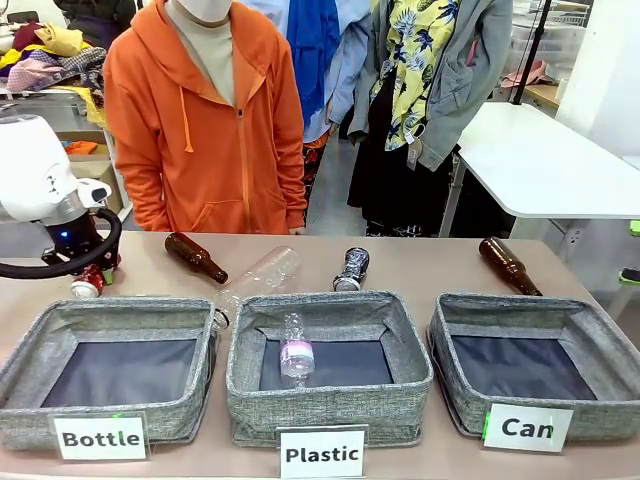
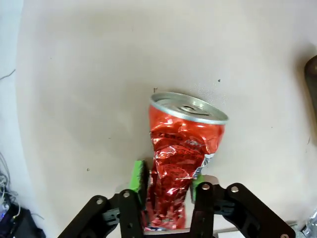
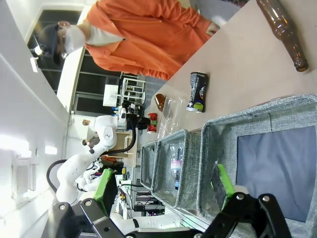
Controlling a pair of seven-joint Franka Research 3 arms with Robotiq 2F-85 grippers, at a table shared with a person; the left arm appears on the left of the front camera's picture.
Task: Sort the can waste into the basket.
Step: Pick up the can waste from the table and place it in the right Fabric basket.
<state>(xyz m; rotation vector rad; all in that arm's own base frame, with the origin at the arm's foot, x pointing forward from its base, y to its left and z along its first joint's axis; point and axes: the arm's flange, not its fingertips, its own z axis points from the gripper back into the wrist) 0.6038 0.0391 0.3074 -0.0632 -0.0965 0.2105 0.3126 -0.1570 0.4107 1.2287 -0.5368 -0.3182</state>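
Note:
My left gripper (image 2: 168,184) is shut on the lower part of the crushed shiny red can (image 2: 184,148), its silver top pointing away from the wrist. In the front view this can (image 1: 87,284) is at the table's far left, under the left gripper (image 1: 92,272). The black-and-silver can (image 1: 351,268) lies on the table behind the middle basket, also seen from the right wrist (image 3: 198,91). The grey "Can" basket (image 1: 455,345) stands at the right with a bare dark floor. My right gripper (image 3: 165,183) is open and points nearly level, outside the front view.
Two brown glass bottles (image 1: 196,257) (image 1: 510,266) lie on the table's far side. One clear plastic bottle (image 1: 258,277) lies behind the "Plastic" basket (image 1: 330,400), another (image 1: 297,352) inside it. The "Bottle" basket (image 1: 30,370) stands at the left. A person in orange (image 1: 205,120) stands across the table.

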